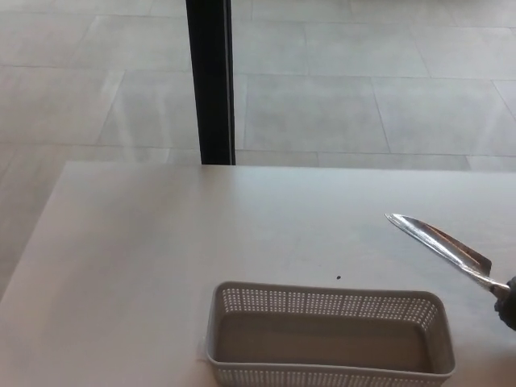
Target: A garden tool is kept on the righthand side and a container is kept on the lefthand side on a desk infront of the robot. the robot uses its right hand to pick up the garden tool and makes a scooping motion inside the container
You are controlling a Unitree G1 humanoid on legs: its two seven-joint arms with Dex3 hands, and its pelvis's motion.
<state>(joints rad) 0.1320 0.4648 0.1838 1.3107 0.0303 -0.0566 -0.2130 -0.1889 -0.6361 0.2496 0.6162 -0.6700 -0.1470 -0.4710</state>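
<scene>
- At the right edge of the head view only a dark sliver of the right hand [508,301] is showing; whether its fingers are clenched round anything cannot be told, since almost all of it is lying outside the picture.
- The trowel [439,243] is reaching out from that sliver, its thin metal neck meeting the dark shape right at the frame's edge, so the handle is sitting out of sight.
- Its blade is shiny bare metal, long, narrow and slightly dished, tapering to a rounded point that is aiming up and to the left.
- The blade is hanging over the desk [161,258] and casting a soft shadow below it; it is lying beyond and to the right of the basket [326,337], apart from it, not inside.
- The basket is sitting at the near edge of the picture: a pale grey plastic tray, rectangular with rounded corners, its walls pierced with rows of small holes and its floor smooth and bare.
- A tiny dark speck [339,279] is lying on the desk just beyond the basket's far rim.
- The desk top is matt, off-white and flat.
- Past its far edge, a black upright post [210,81] is rising before a floor [363,97] of large grey tiles with a faint sheen.
</scene>
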